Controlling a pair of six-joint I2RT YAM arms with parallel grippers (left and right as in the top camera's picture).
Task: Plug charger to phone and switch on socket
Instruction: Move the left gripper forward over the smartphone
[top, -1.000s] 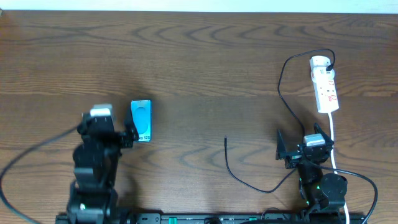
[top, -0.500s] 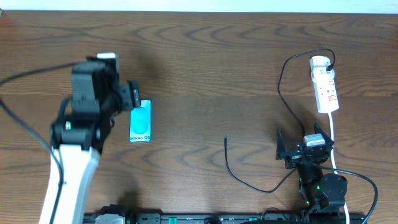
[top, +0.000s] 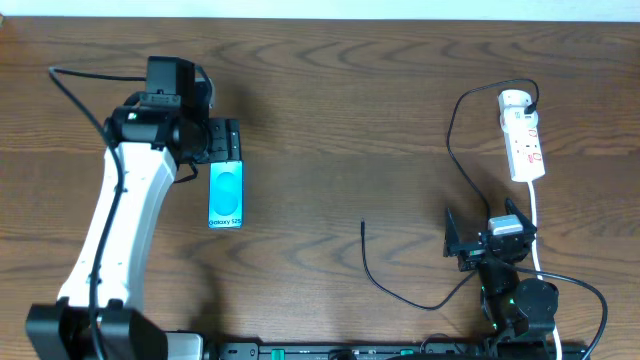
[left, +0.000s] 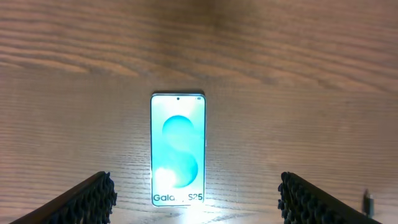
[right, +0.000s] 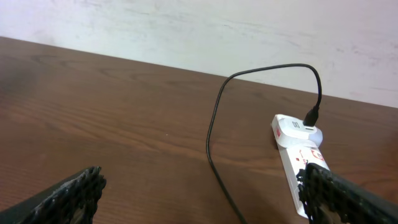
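Note:
The phone (top: 226, 195) lies flat on the table with its cyan screen up. My left gripper (top: 226, 148) hangs open above it, over its far end in the overhead view. In the left wrist view the phone (left: 178, 149) sits between and beyond my spread fingers (left: 87, 202), untouched. The charger (top: 452, 135), a thin black cable, runs from the top of the white socket (top: 522, 135) past my right gripper (top: 458, 245) to its free tip (top: 363, 226) mid-table. The right gripper is open and empty, facing the charger (right: 214, 137) and the socket (right: 298, 155).
The socket's thick white cord (top: 536, 215) runs down toward the right arm's base. The charger's free tip (left: 369, 202) shows at the right edge of the left wrist view. Bare wood lies between the phone and the tip. A pale wall (right: 186, 31) backs the table.
My left arm has moved a little forward, and its gripper now hangs over the phone. The phone has not moved. The right arm has not moved.

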